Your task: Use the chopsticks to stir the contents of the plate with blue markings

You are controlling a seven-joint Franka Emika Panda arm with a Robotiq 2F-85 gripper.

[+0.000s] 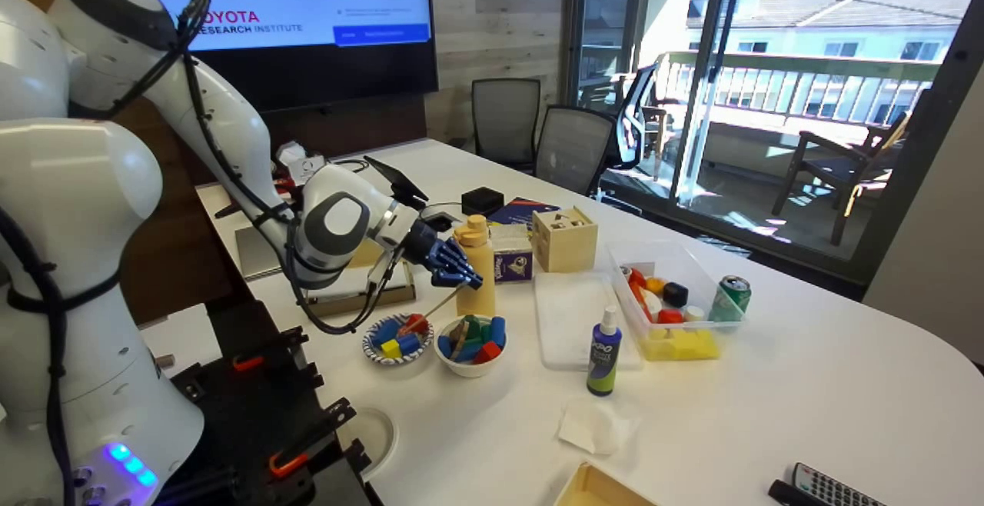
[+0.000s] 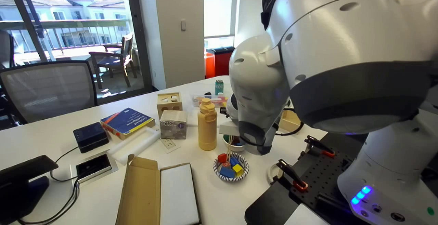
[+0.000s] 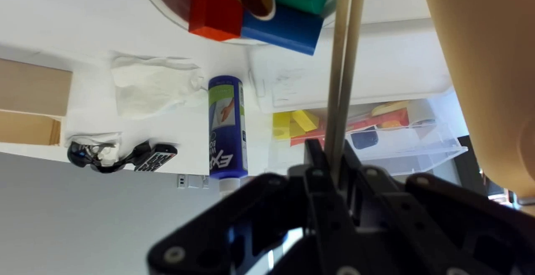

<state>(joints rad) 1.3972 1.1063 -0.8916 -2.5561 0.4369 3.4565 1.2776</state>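
Two pale chopsticks [image 3: 346, 53] lie side by side between the fingers of my gripper [image 3: 332, 151], which is shut on them in the wrist view. In an exterior view the gripper [image 1: 475, 284] hangs beside the yellow bottle, and the chopsticks [image 1: 442, 304] slant down from it. Their lower ends reach among the blocks in the plate with blue markings [image 1: 372, 348]. This plate [image 2: 246, 165] holds blue, red and yellow blocks [image 2: 227, 172]. From the other side the arm hides the gripper, while the chopsticks [image 2: 229, 146] stay visible. The wrist view does not include the plate.
A white bowl [image 1: 470, 370] of coloured blocks stands right beside the plate. The yellow bottle [image 1: 477, 264] rises close to the gripper. Also around are a spray bottle [image 1: 604, 356], a clear bin [image 1: 696, 279], a tissue box [image 2: 174, 124] and an open carton [image 2: 140, 187].
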